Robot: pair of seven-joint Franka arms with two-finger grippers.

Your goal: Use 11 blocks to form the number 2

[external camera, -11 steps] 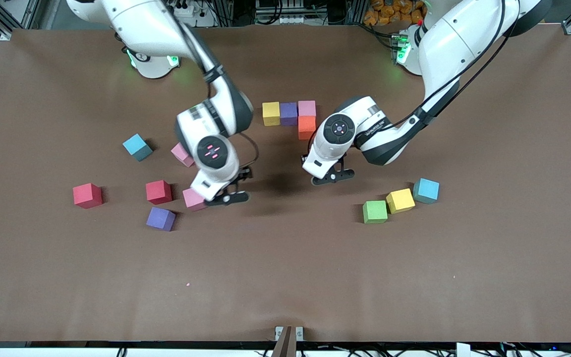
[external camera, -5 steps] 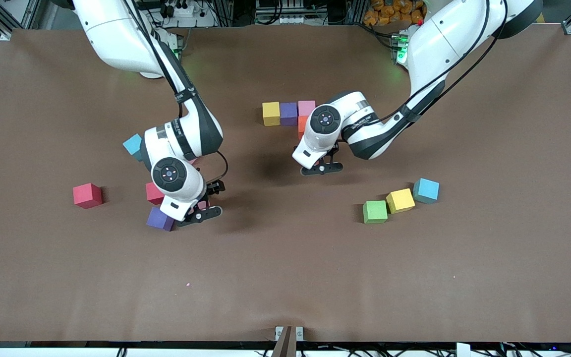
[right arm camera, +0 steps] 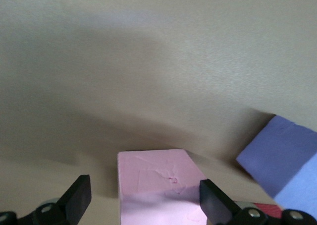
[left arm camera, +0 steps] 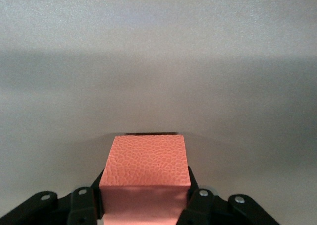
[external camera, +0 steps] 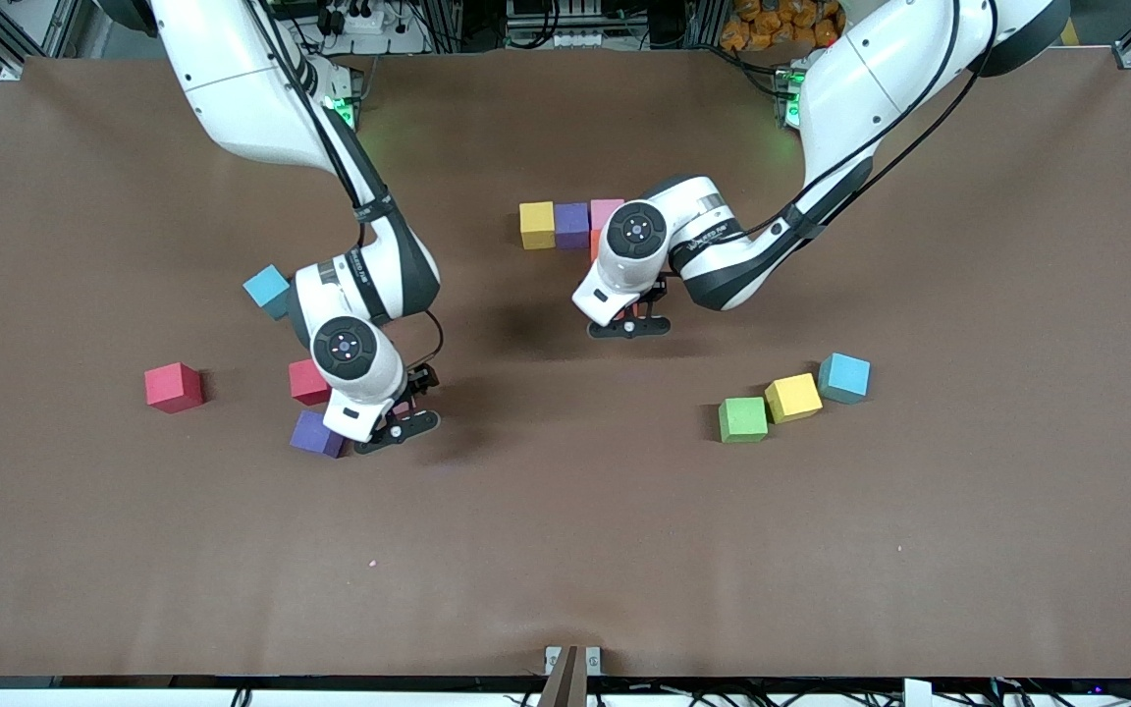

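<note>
Closest to the front camera, toward the right arm's end of the tabletop [external camera: 565, 550], there's a purple block [external camera: 313, 433]. The right tool [external camera: 391, 424] sits right beside it, low over a pink block [right arm camera: 158, 185]. In the right wrist view its fingers [right arm camera: 77, 197] stand spread on either side of that pink block with gaps showing, so it's open, not squeezing. The front view barely shows that block under the wrist.

Toward the left arm's end, a green block [external camera: 742, 419], a yellow block [external camera: 792, 397] and a light blue block [external camera: 843, 377] sit in a slanted line, each just beside the next.

A bit farther back, two red blocks [external camera: 173, 386] [external camera: 305, 381], then another light blue block [external camera: 267, 290].

The left tool [external camera: 630, 322] is clamped on an orange-red block [left arm camera: 145, 173], fingers [left arm camera: 200, 205] pressed against both sides, right by the start of the number 2: a row of yellow [external camera: 536, 224], purple [external camera: 571, 224] and pink [external camera: 606, 211] touching each other, farthest from the camera.
</note>
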